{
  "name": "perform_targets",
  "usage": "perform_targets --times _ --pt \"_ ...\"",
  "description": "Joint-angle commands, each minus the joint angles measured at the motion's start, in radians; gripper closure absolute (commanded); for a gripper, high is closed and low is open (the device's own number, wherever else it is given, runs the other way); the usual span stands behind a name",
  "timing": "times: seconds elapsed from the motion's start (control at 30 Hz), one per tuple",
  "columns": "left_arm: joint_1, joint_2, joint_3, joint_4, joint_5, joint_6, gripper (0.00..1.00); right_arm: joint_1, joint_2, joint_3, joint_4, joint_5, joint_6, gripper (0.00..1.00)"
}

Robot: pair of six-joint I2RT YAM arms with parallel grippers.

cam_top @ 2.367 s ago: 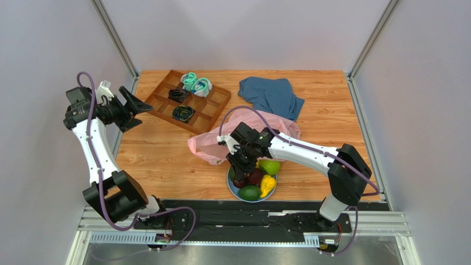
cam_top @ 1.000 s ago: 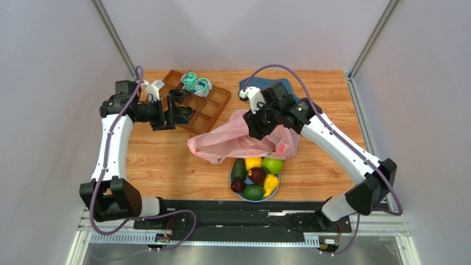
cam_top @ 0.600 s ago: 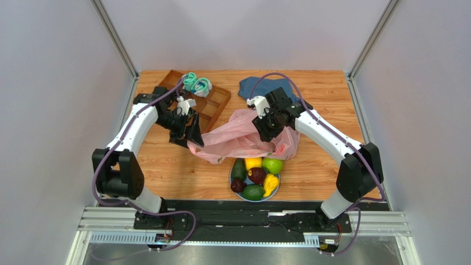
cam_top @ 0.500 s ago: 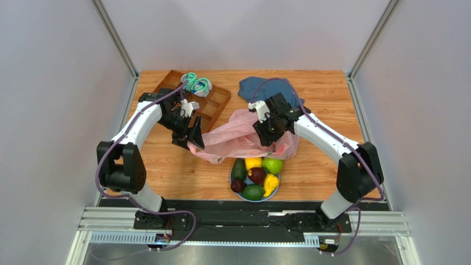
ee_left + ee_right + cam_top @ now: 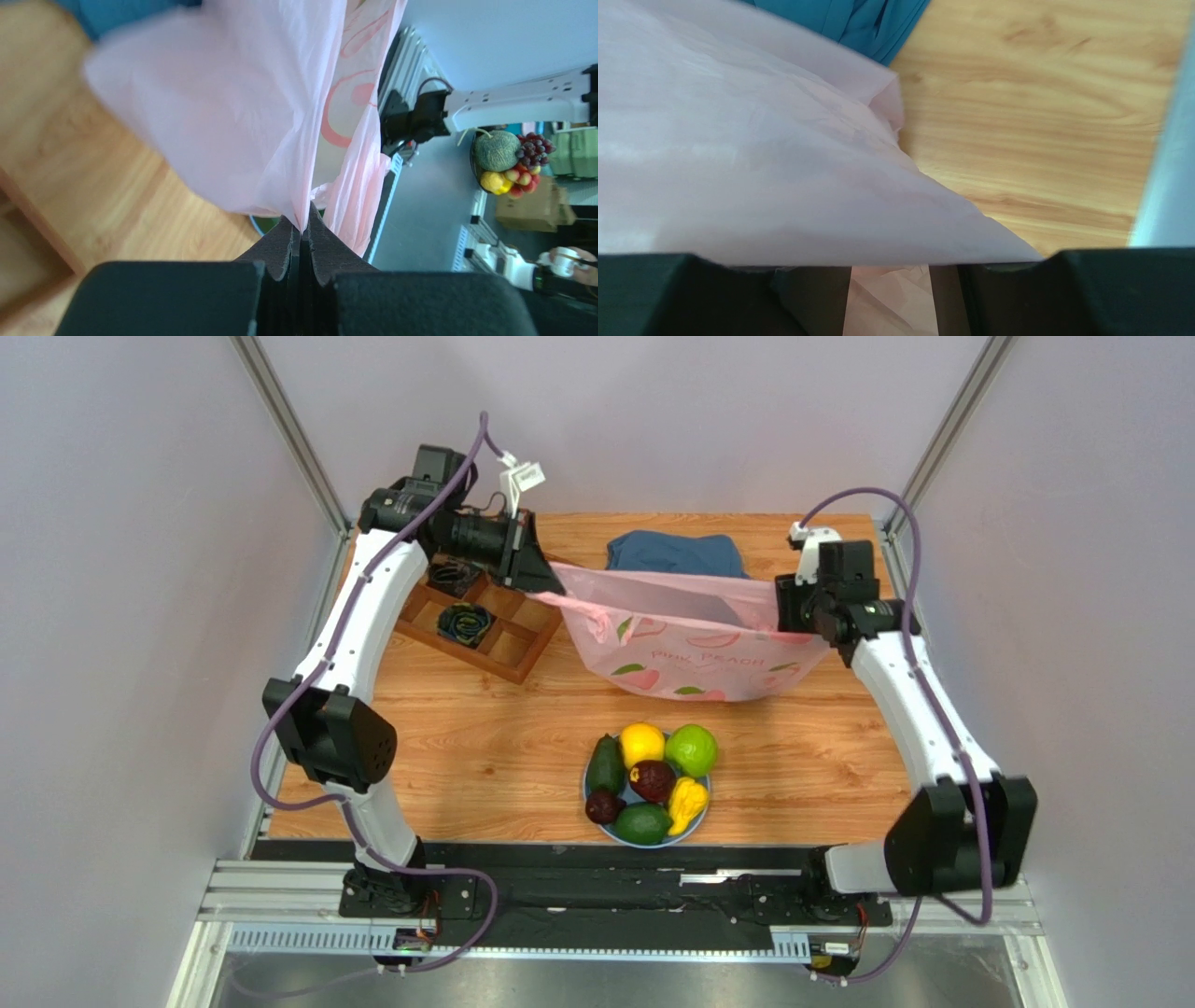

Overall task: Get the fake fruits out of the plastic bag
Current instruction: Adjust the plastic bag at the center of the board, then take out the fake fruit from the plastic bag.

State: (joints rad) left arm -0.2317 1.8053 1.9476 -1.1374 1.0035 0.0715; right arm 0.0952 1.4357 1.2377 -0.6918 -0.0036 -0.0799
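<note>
The plastic bag [image 5: 673, 637] hangs in the air over the far half of the table [image 5: 421, 742], spread open between the two arms. The left gripper [image 5: 540, 577] pinches its left top corner. In the left wrist view its jaws are pressed fully together at [image 5: 302, 234], with a thin fold of pink film [image 5: 231, 105] caught between them. The right gripper [image 5: 786, 609], part open, props up the right end from inside the mouth. From its own camera the film [image 5: 738, 175] drapes over the fingers and runs down between them at [image 5: 889, 280], so the tips are hidden, but the film is held taut over the parted fingers.

The side of the bag facing up bears printed peaches with green leaves and the words "PINK PEACH" [image 5: 709, 661] in small capitals. The pink strokes seen from the left wrist are too partial to read.

The fake fruits lie out of the bag on a blue-rimmed plate [image 5: 585, 812] at the near middle of the table:
- a yellow citrus [image 5: 643, 744]
- a lime-green fruit [image 5: 690, 751]
- two avocados [image 5: 606, 766]
- a dark red fruit [image 5: 651, 781]
- a yellow pear [image 5: 685, 802]
- one small dark fruit [image 5: 602, 807], too small to identify

A blue cloth [image 5: 673, 553] lies at the far edge behind the bag. A wooden tray [image 5: 522, 637] sits far left with dark rolled socks [image 5: 464, 623] in two compartments.
</note>
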Motion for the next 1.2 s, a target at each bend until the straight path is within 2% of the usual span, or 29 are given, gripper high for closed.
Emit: perform_targets --times 0.0,0.1,0.13,0.23,0.27,0.37,0.5,0.67,0.77,0.83,1.0,1.07,1.17 --pt "-0.052 -0.086 0.097 0.117 0.077 -0.042 1.00 -0.023 -0.220 -0.053 0.003 0.110 -0.107 0.54" --pt "-0.147 -0.107 0.056 0.085 -0.012 -0.006 1.00 -0.026 -0.357 -0.151 -0.070 0.004 -0.190 0.52" --pt "-0.165 -0.100 0.018 0.049 -0.028 -0.004 1.00 -0.026 -0.380 -0.176 -0.093 -0.050 -0.210 0.45" --pt "-0.205 -0.112 -0.114 0.041 -0.058 -0.018 1.00 -0.025 -0.426 -0.227 -0.192 -0.284 -0.323 0.38" --pt "-0.212 -0.121 -0.140 0.047 -0.074 -0.016 1.00 -0.019 -0.432 -0.230 -0.212 -0.373 -0.368 0.37" --pt "-0.218 -0.132 -0.171 0.053 -0.124 -0.019 1.00 -0.008 -0.457 -0.212 -0.189 -0.471 -0.336 0.37" --pt "-0.219 -0.123 -0.130 0.044 -0.151 -0.009 1.00 0.049 -0.436 -0.146 -0.099 -0.559 -0.276 0.46" --pt "-0.219 -0.100 -0.118 0.062 -0.141 -0.026 1.00 0.151 -0.327 -0.106 -0.075 -0.555 -0.345 0.56" --pt "-0.219 -0.093 -0.115 0.059 -0.161 -0.012 1.00 0.219 -0.258 -0.092 -0.167 -0.540 -0.549 0.65" --pt "-0.219 -0.096 -0.105 0.065 -0.169 -0.021 1.00 0.239 -0.230 -0.089 -0.161 -0.517 -0.635 0.66" --pt "-0.219 -0.106 -0.082 0.057 -0.180 -0.007 1.00 0.250 -0.040 0.002 -0.158 -0.330 -0.655 0.69" --pt "-0.219 -0.110 -0.084 0.062 -0.201 -0.004 1.00 0.250 0.018 0.016 -0.157 -0.206 -0.656 0.68" --pt "-0.219 -0.110 -0.081 0.056 -0.227 0.010 1.00 0.241 0.124 0.023 -0.129 -0.095 -0.643 0.54"
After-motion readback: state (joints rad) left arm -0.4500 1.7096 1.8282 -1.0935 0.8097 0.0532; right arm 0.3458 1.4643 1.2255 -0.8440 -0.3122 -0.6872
